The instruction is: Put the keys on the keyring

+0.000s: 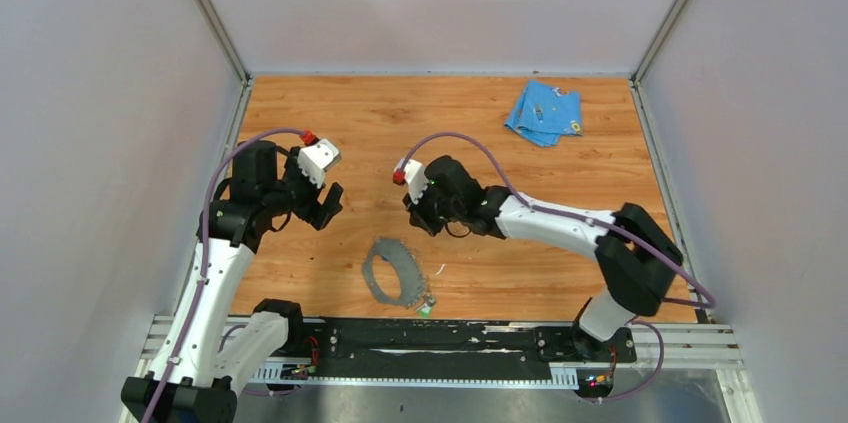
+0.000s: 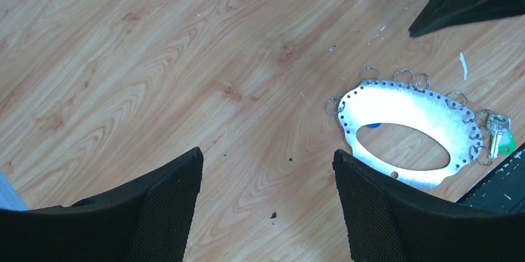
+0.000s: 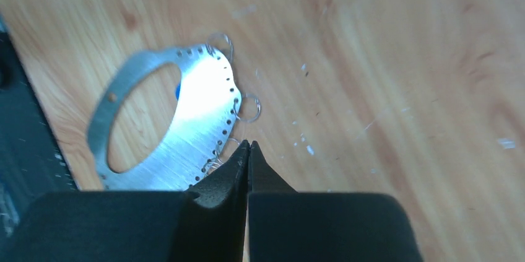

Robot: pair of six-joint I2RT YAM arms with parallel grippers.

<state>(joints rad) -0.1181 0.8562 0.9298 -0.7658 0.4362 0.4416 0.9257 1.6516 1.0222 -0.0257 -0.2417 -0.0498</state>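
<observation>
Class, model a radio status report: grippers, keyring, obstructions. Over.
Left gripper jaws open, empty. Right gripper jaws shut, empty. Keyring lying flat, green key at its rim. Nothing blocking it.

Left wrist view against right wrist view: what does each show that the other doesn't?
Only the left wrist: the green-headed key at one end of the keyring, and the left tool, open. Only the right wrist: the right tool, shut with nothing between its fingers. Both: the oval keyring with small split rings along its edge, a blue bit peeking out at its opening, all lying on the wooden table.
</observation>
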